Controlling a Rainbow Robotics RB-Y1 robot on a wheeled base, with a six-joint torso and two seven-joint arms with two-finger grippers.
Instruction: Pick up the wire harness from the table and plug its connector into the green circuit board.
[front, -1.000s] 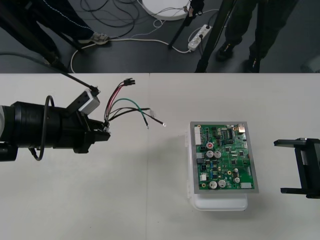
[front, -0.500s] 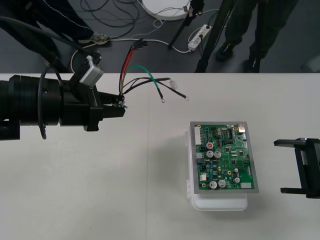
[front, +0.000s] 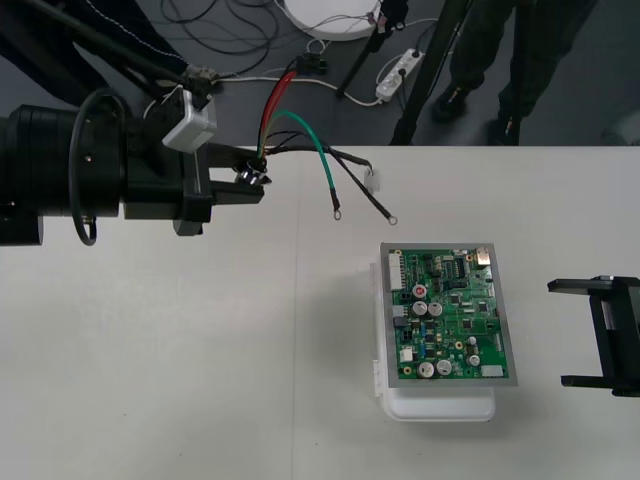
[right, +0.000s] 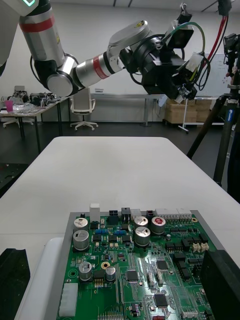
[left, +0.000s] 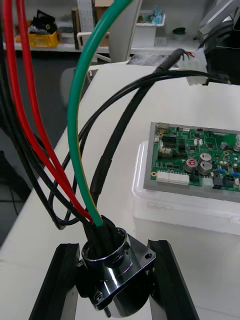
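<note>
Your left pincer (front: 247, 181) is clamped on the wire harness (front: 327, 178), with its two black fingers (left: 61, 282) pressing either side of the round metal socket (left: 116, 270) just below the flange. The pincer hangs in the air, clear of the counter (front: 200, 350). From the socket the wires fan out past the fingertips. The red wires (front: 272, 108) run up and away to the small black plug (front: 312, 66). The green wire (left: 80, 115) arcs over and drops to a bare ring end. The black wires (front: 360, 195) trail out toward the board side, one carrying a small white connector (front: 373, 183).

Beyond those loose ends, well apart from the pincer, the green circuit board (front: 450, 315) sits on its white base (front: 440, 408) with nothing plugged in from the harness. Farther out on that side, your right pincer (front: 603, 336) hovers above the counter, fingers spread wide and empty, facing the board.
</note>
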